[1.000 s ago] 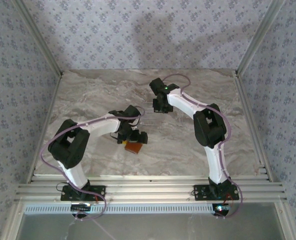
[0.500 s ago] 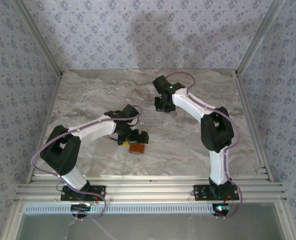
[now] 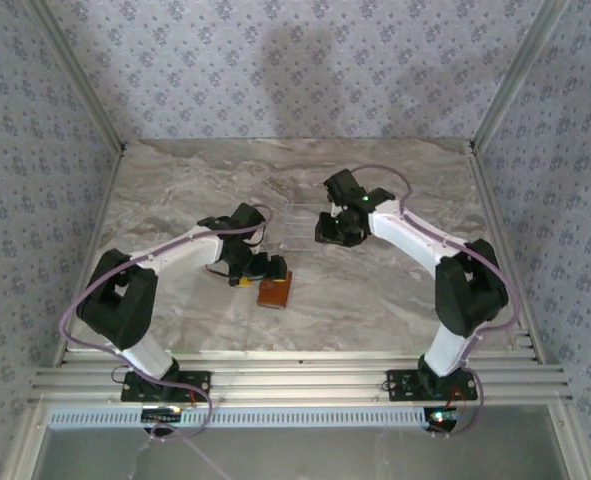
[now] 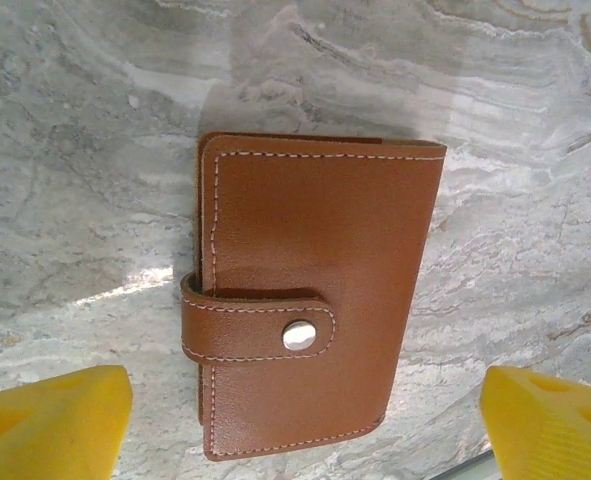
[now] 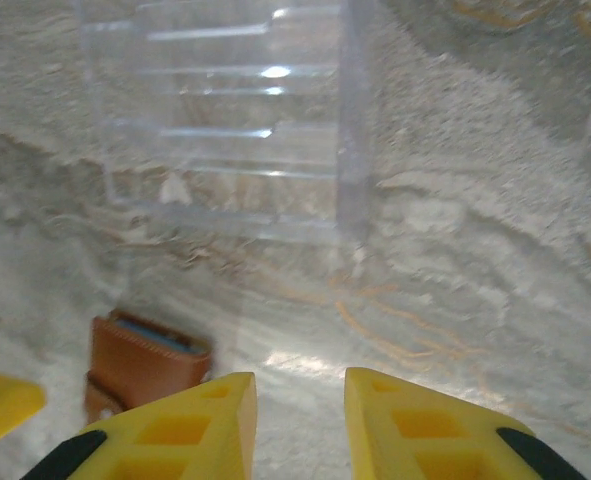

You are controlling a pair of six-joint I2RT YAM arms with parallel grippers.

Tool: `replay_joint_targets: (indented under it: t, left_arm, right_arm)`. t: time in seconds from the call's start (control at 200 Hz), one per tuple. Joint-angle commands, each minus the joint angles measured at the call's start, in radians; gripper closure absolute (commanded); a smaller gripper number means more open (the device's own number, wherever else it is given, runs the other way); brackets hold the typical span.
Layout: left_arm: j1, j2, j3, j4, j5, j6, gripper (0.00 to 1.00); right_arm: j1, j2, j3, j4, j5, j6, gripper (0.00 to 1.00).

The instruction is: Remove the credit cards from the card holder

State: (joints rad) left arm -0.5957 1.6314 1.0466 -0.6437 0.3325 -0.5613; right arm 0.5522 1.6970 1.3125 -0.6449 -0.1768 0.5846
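My left claw (image 4: 303,425) hangs wide open and empty over the shut card holder (image 4: 320,250), flat on the table's (image 4: 75,150) near middle, so I should straddle it squarely, keeping the snap strap (image 4: 260,325) reachable.

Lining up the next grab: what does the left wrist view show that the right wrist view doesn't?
Left wrist: the wallet from above, its strap snapped shut, the left gripper open astride it. Right wrist: a clear ribbed tray on the table, the wallet's blue lining edge-on, the right gripper slightly open, empty. Both: the closed wallet lying on the marble.
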Motion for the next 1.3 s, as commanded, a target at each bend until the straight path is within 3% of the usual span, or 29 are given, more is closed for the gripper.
replay_joint_targets:
  t: [0.0, 0.355, 0.7, 1.294]
  left_arm:
    - [-0.001, 0.013, -0.004, 0.024, 0.018, 0.039, 0.12]
    - [-0.015, 0.067, -0.040, 0.092, 0.005, -0.003, 0.18]
    - [-0.035, 0.063, -0.131, 0.234, 0.048, -0.112, 0.36]
    - [-0.065, 0.058, -0.177, 0.392, 0.142, -0.243, 0.47]
  right_arm:
    - [0.006, -0.051, -0.066, 0.086, -0.132, 0.027, 0.67]
    - [0.053, -0.088, -0.335, 0.369, -0.321, 0.142, 0.62]
    - [0.100, 0.005, -0.423, 0.563, -0.368, 0.250, 0.62]
    - [0.114, 0.114, -0.458, 0.710, -0.445, 0.292, 0.60]
